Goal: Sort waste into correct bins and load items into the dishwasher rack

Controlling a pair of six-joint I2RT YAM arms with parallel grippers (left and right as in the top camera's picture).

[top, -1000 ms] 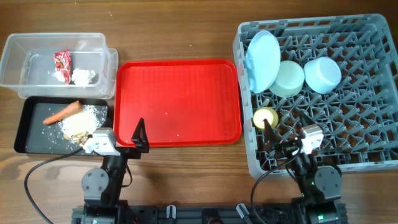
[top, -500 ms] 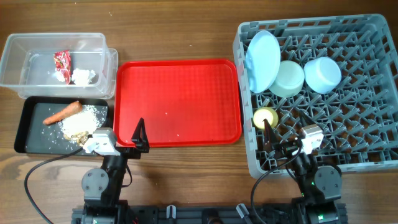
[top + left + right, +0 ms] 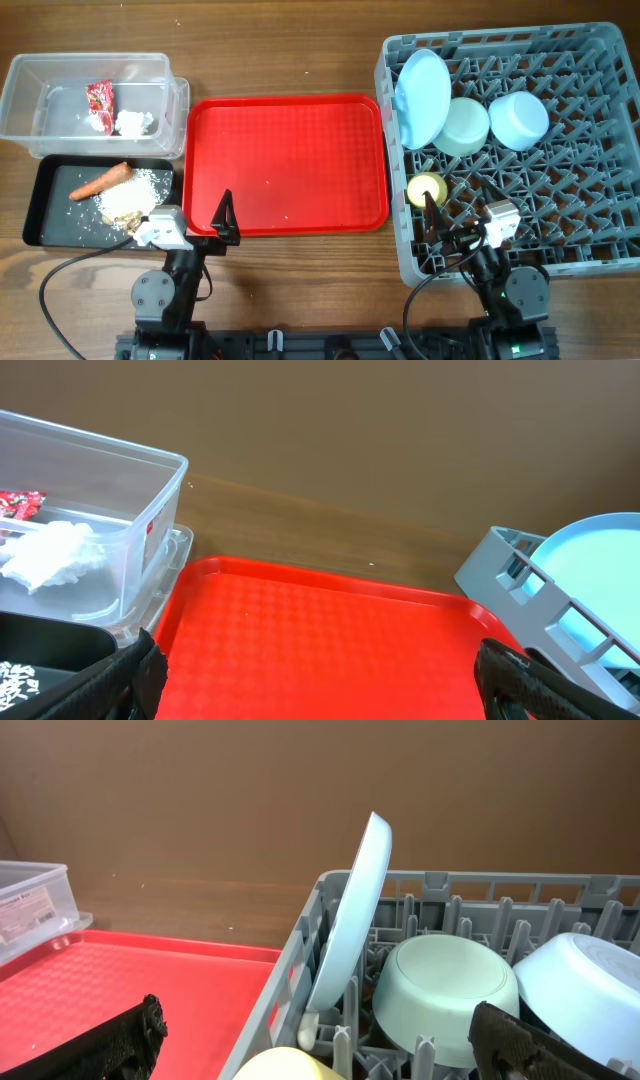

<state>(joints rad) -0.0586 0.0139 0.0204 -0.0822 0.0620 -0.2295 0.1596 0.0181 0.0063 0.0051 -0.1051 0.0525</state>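
The left claw (image 3: pixel 322 682) gapes wide and empty over the red tray (image 3: pixel 320 622), the right claw (image 3: pixel 325 1038) equally wide, facing the plate (image 3: pixel 355 920) upright in the rack (image 3: pixel 478 882).

The bench (image 3: pixel 290 50) is brown wood, matt and finely grained; the red tray (image 3: pixel 290 150) is plastic, pebbled and faintly shiny; the clear tub (image 3: pixel 85 58) is glossy see-through plastic; the rack (image 3: pixel 600 200) is dull grey plastic; the plate (image 3: pixel 355 910) looks smooth.
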